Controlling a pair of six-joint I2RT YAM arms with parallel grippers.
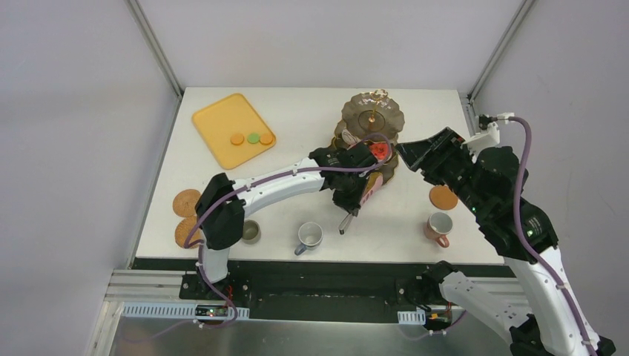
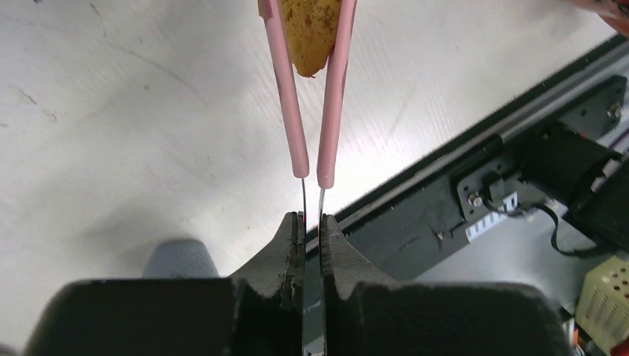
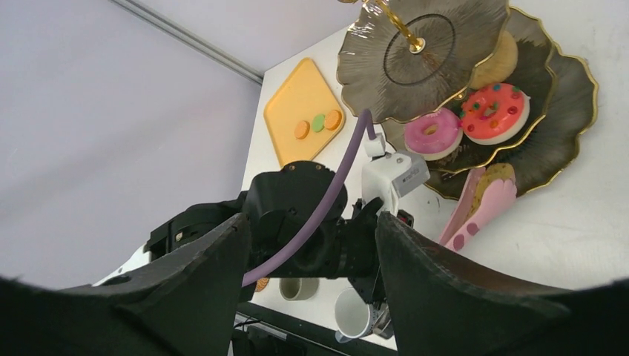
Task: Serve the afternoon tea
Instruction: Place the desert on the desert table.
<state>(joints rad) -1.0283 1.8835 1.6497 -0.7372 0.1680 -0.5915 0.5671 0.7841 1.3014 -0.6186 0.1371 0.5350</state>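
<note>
A small golden sponge cake (image 2: 310, 33) is sitting pinched in pink-handled metal tongs (image 2: 291, 96), seemingly over the bottom tier of the dark gold-rimmed three-tier stand (image 3: 572, 111). The left gripper (image 2: 311, 222) is clenching the tongs, and the right gripper (image 3: 313, 221) is hovering beside the stand, spread and empty.

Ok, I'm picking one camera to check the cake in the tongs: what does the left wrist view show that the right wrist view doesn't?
Only left wrist: the left end effector shut on the metal ends of the tongs, close up. Only right wrist: the tiered stand with a pink doughnut and a red doughnut, and the yellow tray holding three macarons. Both: the pink tongs pinching a piece of yellow cake; the right wrist view places it by the stand's bottom tier.
</note>
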